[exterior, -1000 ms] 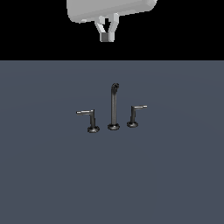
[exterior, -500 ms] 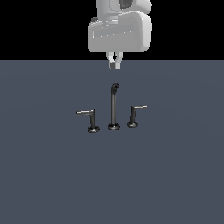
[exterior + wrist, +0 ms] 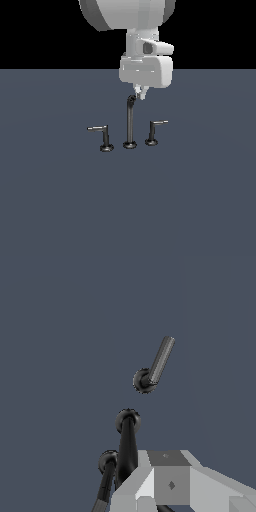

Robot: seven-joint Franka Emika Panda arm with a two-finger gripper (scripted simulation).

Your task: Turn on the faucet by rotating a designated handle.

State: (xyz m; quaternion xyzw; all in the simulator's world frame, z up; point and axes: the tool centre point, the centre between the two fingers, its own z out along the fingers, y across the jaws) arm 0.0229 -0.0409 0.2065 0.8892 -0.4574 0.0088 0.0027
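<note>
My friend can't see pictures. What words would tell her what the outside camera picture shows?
A white robot arm hangs its claw just above the bent top of a tall dark spout on a flat grey-blue floor. Two short L-shaped handles flank the spout, one on the exterior view's left and one on its right, and the claw touches neither.

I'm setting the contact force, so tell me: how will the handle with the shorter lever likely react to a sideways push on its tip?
The handle looks like rigid dark metal, so it should not flex. Its round base sits flat on the surface, so it probably pivots rather than tips. The lever is thin and smooth; the end effector might slip off.
</note>
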